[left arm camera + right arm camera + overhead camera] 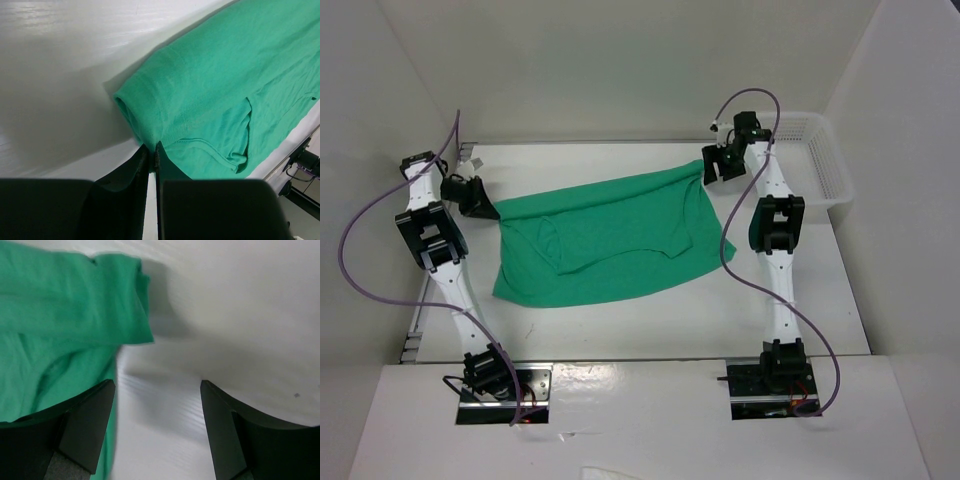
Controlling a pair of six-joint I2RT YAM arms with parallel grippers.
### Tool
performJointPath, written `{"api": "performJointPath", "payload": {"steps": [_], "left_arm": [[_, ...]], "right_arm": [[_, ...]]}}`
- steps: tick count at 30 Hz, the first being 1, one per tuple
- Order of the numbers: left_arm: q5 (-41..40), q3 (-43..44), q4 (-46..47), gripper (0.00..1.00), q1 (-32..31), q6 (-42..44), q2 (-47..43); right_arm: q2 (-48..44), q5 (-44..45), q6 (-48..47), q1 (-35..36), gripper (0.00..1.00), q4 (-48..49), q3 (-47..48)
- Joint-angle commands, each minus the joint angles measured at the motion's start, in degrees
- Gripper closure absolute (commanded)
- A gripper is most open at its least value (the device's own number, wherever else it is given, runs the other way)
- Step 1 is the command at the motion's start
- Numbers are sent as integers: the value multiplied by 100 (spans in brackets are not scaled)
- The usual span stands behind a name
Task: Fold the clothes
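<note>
Your left gripper (151,150) pinches the T-shirt (610,235) at its 10 o'clock corner; right gripper (156,386) spread, empty, at 2 o'clock

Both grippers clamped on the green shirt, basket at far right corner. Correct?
No. Only the left gripper is shut on the green T-shirt; the right gripper stands open, holding nothing, as the right wrist view shows. The basket is at the far right corner.

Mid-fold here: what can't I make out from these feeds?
- Left wrist: how much T-shirt sits inside the shut left gripper; its fingers hide it.
- Right wrist: T-shirt's edge near the open right gripper, blurred.
- Top: basket's left side, behind the right arm.
</note>
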Motion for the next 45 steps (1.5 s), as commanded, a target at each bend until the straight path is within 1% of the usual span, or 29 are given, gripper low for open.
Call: {"api": "performJointPath", "payload": {"steps": [1, 2, 11, 18, 20, 23, 28, 34, 45], "left_arm": [[72, -71, -88, 87, -15, 283, -311], [72, -71, -88, 84, -15, 284, -311], [72, -124, -88, 84, -15, 389, -363], [11, -124, -88, 84, -15, 389, -363], [11, -124, -88, 84, -15, 389, -363], [11, -176, -88, 84, -15, 389, -363], [125, -229, -88, 84, -15, 442, -363], [64, -282, -88, 84, -68, 495, -468], [11, -335, -88, 84, -68, 495, -522]], "right_arm": [[70, -320, 181, 257, 23, 44, 522], [70, -321, 243, 309, 23, 44, 584], [-44, -549, 506, 362, 23, 211, 830], [61, -497, 630, 362, 23, 263, 830], [61, -444, 744, 362, 26, 316, 830], [61, -444, 797, 309, 26, 368, 830], [184, -444, 982, 257, 28, 369, 997], [351, -40, 1236, 257, 30, 474, 1234], [580, 153, 1403, 204, 31, 474, 1454]]}}
